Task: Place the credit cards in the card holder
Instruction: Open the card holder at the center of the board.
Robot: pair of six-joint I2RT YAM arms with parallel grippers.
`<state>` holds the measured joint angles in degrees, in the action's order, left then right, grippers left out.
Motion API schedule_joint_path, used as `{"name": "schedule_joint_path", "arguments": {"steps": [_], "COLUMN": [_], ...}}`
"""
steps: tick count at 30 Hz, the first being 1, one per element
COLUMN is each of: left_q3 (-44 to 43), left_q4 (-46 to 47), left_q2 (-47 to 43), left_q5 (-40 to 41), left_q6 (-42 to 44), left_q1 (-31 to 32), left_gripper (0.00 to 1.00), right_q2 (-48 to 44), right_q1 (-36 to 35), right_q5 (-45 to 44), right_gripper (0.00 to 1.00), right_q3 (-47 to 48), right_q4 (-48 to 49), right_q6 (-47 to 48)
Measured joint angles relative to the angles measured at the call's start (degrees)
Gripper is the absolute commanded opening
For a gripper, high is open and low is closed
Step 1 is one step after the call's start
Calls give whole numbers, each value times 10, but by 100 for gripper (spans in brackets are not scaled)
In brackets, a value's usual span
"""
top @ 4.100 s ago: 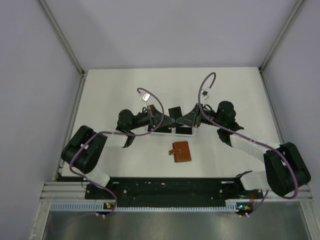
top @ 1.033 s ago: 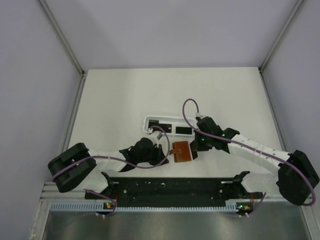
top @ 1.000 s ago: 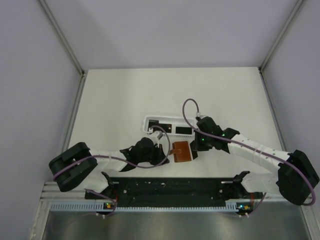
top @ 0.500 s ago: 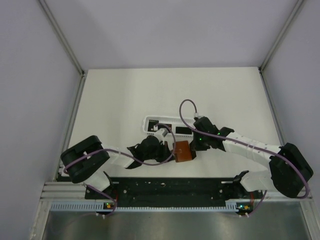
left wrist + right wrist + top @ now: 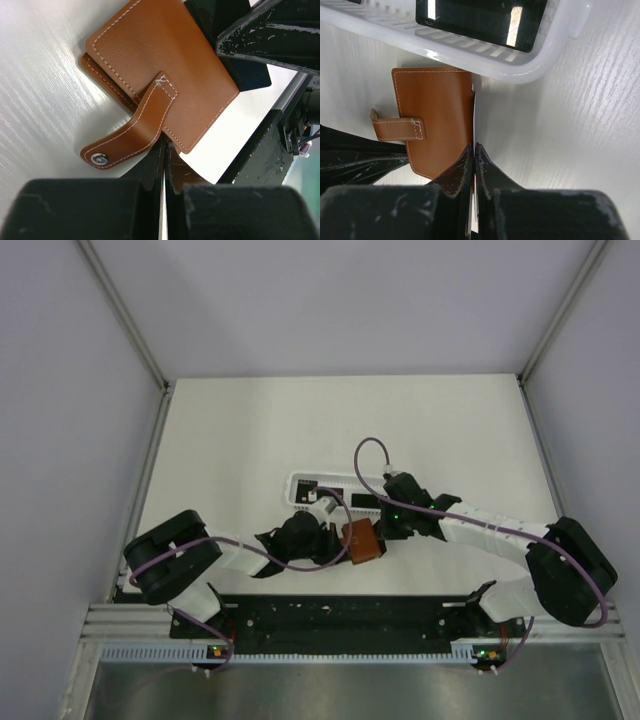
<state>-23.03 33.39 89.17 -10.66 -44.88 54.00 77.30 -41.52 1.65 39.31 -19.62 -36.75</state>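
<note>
The folded card holder [image 5: 362, 541] lies flat just in front of the white basket [image 5: 300, 483], flanked equally closely by the left gripper [image 5: 164, 146] at its strap edge and the right gripper [image 5: 473, 148] at the opposite edge, each with fingers pressed together, the left pinching the holder and the right a thin dark card.

- The left arm [image 5: 235, 552] lies low, its forearm pointing right toward the middle.
- The left gripper [image 5: 164, 149] has its jaws pressed together.
- The right arm [image 5: 480, 533] lies low, pointing left.
- The right gripper [image 5: 473, 150] is closed too.
- The 2 grippers face each other, near but apart.
</note>
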Motion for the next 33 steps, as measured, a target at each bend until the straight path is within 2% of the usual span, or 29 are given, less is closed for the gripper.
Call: {"name": "schedule_joint_path", "arguments": {"steps": [17,25,29,33], "left_q3": [3,21,21,17], "left_q4": [-79,-167,-176,-176], "left_q2": [-49,-178,-252,-268], "left_q5": [13,14,5,11], "left_q6": [15,30,48,65], "left_q1": [1,1,1,1], "left_gripper": [0,0,0,0], "right_q2": [-36,-35,-34,-30], "right_q1": [0,0,0,0], "right_q5": [28,46,49,53], "right_gripper": [0,0,0,0], "right_q3": [-66,-87,-89,-89], "right_q4": [92,135,146,155], "right_q6": [-40,-60,-64,-68]}}
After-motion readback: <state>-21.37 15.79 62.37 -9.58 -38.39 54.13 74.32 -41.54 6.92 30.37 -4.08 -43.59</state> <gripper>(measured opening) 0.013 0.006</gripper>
